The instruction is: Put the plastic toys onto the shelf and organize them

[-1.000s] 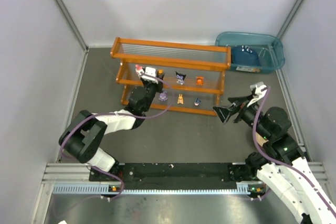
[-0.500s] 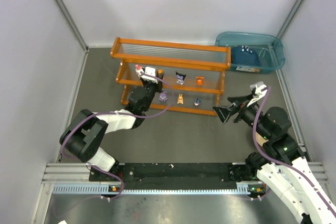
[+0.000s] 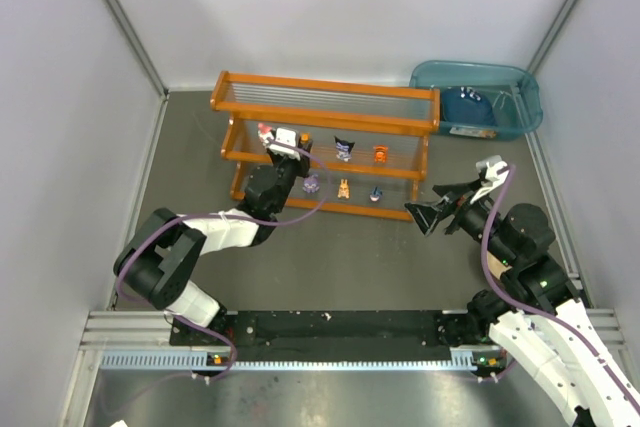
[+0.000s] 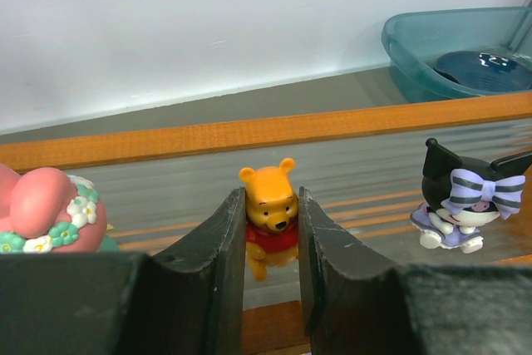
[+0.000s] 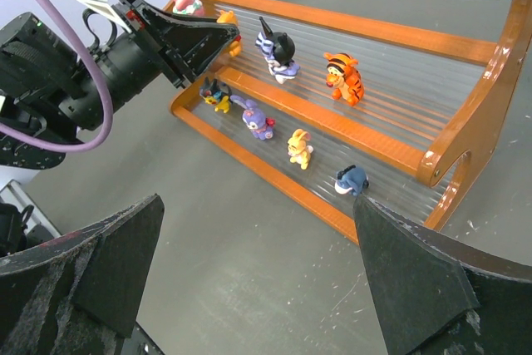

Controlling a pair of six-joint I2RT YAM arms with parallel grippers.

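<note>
Reaching in from the front of the orange-framed three-tier stepped shelf [image 3: 330, 115], the left tool [image 4: 270, 199] has its two dark fingers pressed against the sides of a small yellow plastic bear in a red shirt [image 4: 270, 218], clamped on it at the left part of the middle tier. The bear is upright, its long axis vertical, facing out toward the tool. Its feet are low over the ribbed clear panel; I cannot tell whether they touch it.

Just beside the bear on the left sits a pink toy with white flowers [image 4: 41, 209]. Further right on the same tier are a black-and-white toy with a lilac bow [image 4: 457, 201] and an orange striped tiger toy [image 5: 345, 76]. The lowest tier holds a black-yellow toy [image 5: 216, 93], a purple toy [image 5: 256, 118], a tan toy [image 5: 298, 147] and a dark blue toy [image 5: 351, 180].

The right tool [image 5: 258, 205] hangs over the grey bench [image 3: 350, 257] off the shelf's right end. Its fingers are spread wide and hold nothing, well apart from the bear.

The left arm is the one placed to finish this. As I judge it, its fingers need to part sideways and draw straight back toward the shelf front, minding the pink toy.
</note>
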